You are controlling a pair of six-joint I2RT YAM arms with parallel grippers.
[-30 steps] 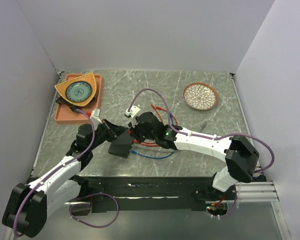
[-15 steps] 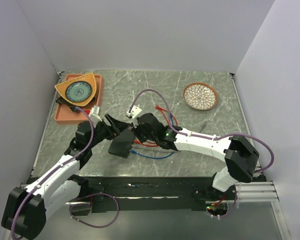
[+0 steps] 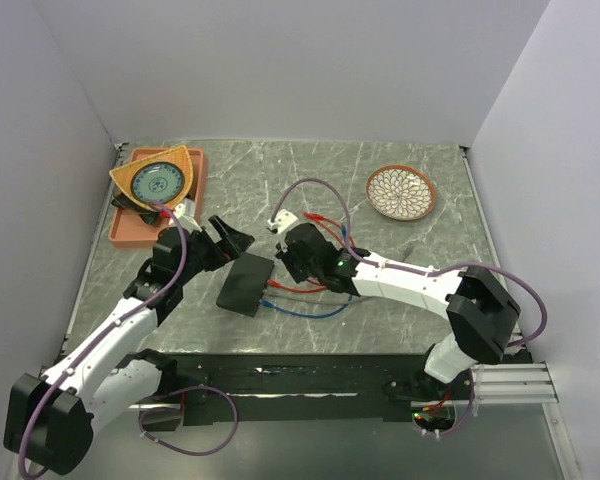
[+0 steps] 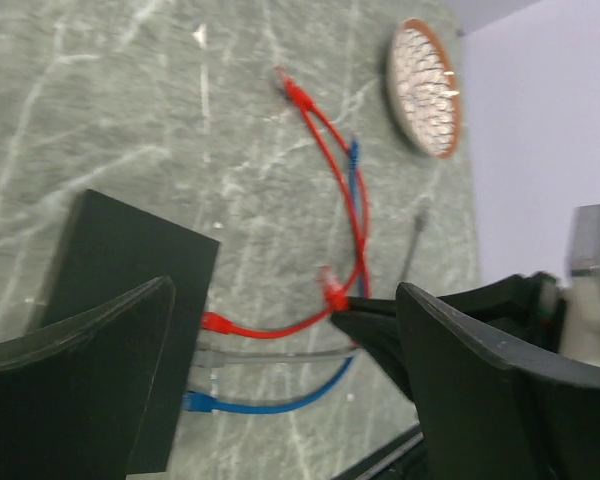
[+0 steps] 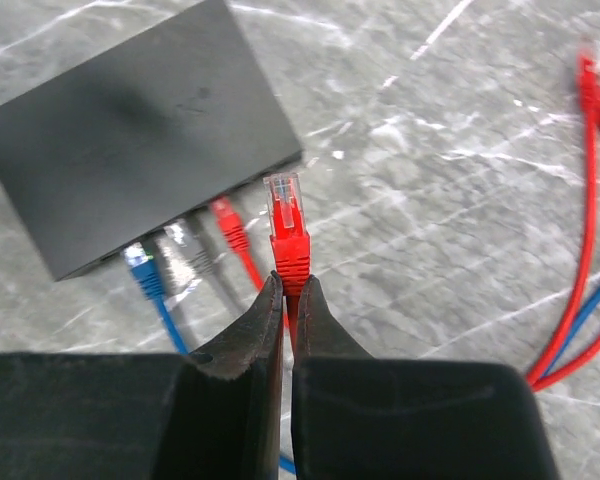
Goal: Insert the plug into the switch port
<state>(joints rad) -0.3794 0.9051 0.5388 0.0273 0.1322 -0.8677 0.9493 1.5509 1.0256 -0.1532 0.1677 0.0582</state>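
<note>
The black switch box (image 3: 245,284) lies flat on the marble table. Its port row (image 5: 205,215) faces my right gripper, with blue (image 5: 140,268), grey (image 5: 185,238) and red (image 5: 223,214) plugs sitting in it. Any free switch port is too dark to make out. My right gripper (image 5: 288,282) is shut on the boot of a loose red plug (image 5: 288,228). Its clear tip points at the box's edge near the right corner, a short gap away. My left gripper (image 3: 228,238) stands open, up and left of the box, holding nothing. In the left wrist view the box (image 4: 130,260) sits by the left finger.
Red and blue cables (image 3: 315,300) loop over the table to the right of the box and under the right arm. A patterned bowl (image 3: 401,192) stands at the back right. An orange tray (image 3: 130,225) with a triangular dish is at the back left.
My left gripper has opened and drawn back up and left. The box still lies flat. My right gripper has shifted slightly right with the red plug.
</note>
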